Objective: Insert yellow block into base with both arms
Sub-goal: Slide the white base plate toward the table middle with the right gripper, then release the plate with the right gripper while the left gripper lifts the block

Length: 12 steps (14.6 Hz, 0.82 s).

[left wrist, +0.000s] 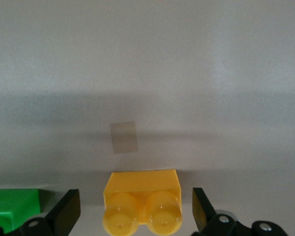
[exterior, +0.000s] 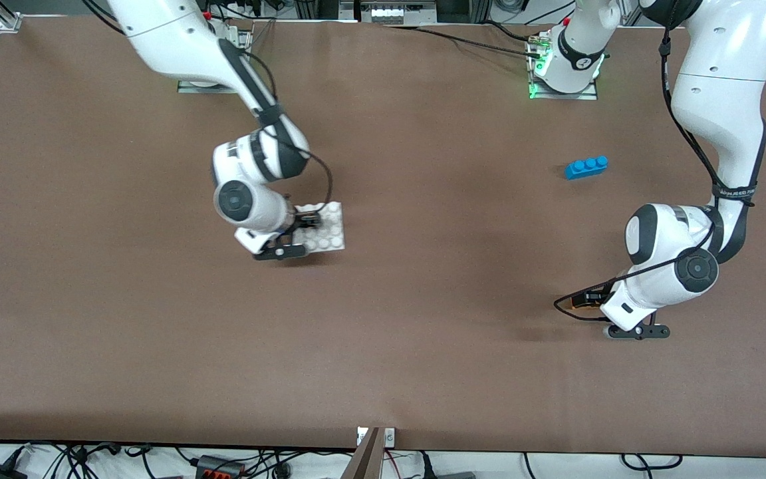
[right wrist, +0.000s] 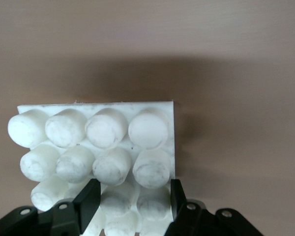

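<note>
The white studded base lies toward the right arm's end of the table. My right gripper is shut on the base at one edge. In the right wrist view its fingers clamp two rows of studs on the base. The yellow block stands upright on the table toward the left arm's end, studs pointing at the camera. My left gripper stands open around it, one finger on each side with a gap to the block. From the front only an orange sliver of the yellow block shows under the left wrist.
A green brick lies right beside the yellow block, just outside one left finger. A blue three-stud brick sits farther from the front camera than the left gripper. The brown table stretches wide between the two arms.
</note>
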Available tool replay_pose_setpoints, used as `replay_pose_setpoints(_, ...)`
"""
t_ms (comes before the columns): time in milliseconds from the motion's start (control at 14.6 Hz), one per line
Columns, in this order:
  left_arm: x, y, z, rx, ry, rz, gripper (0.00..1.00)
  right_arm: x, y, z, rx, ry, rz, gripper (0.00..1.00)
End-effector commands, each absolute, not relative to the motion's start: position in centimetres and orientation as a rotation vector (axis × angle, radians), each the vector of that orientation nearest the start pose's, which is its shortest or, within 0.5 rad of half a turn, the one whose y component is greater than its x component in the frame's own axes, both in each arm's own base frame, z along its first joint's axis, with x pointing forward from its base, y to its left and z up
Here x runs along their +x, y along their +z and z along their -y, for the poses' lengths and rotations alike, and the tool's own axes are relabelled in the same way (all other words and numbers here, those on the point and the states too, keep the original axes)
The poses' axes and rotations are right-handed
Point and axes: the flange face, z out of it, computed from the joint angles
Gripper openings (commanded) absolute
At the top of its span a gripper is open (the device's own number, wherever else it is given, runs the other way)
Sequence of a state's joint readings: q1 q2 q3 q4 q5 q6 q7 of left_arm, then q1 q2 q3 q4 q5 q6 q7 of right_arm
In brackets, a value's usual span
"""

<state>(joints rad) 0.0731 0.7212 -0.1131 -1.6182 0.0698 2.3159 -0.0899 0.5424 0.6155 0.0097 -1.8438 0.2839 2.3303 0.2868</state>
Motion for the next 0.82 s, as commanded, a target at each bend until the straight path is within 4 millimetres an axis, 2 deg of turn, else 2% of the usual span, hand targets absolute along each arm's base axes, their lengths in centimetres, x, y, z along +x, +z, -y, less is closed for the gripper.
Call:
replay_pose_setpoints(0, 68.3, 20.2, 1.6, -3.163, 0.029, 0.017, 1.00, 53.1, 13.9, -39.9, -3.011, 0.303, -0.063, 0.55)
replay_pose_setpoints(69, 67.9, 19.7, 1.5, -3.165, 0.049, 0.025, 1.00, 52.6, 13.4, -42.1, -3.013, 0.299, -0.105, 0.55)
replay_pose_setpoints(206, 67.8, 19.9, 1.7, -3.166, 0.046, 0.021, 1.00, 51.1, 13.0, -45.8, -3.011, 0.282, -0.113, 0.55)
replay_pose_setpoints(343, 67.9, 19.9, 1.7, -3.168, 0.039, 0.023, 1.00, 50.1, 12.7, -48.0, -3.008, 0.273, -0.123, 0.55)
replay_pose_setpoints(480, 68.0, 19.9, 1.9, -3.169, 0.013, 0.021, 1.00, 48.0, 12.7, -51.1, -3.009, 0.261, -0.070, 0.55)
replay_pose_setpoints(549, 68.1, 19.9, 2.2, -3.170, 0.010, 0.014, 0.98, 48.0, 12.8, -51.7, -3.003, 0.253, -0.063, 0.59)
replay_pose_setpoints(618, 68.1, 19.9, 2.3, -3.170, 0.008, 0.011, 0.95, 48.1, 13.0, -51.9, -2.999, 0.246, -0.062, 0.66)
replay_pose_setpoints(686, 68.1, 19.9, 2.4, -3.170, 0.008, 0.009, 0.92, 48.3, 13.6, -52.0, -2.994, 0.239, -0.069, 0.79)
replay_pose_setpoints(755, 68.0, 19.8, 2.3, -3.170, 0.010, 0.011, 0.89, 48.6, 14.4, -52.3, -2.985, 0.224, -0.086, 1.00)
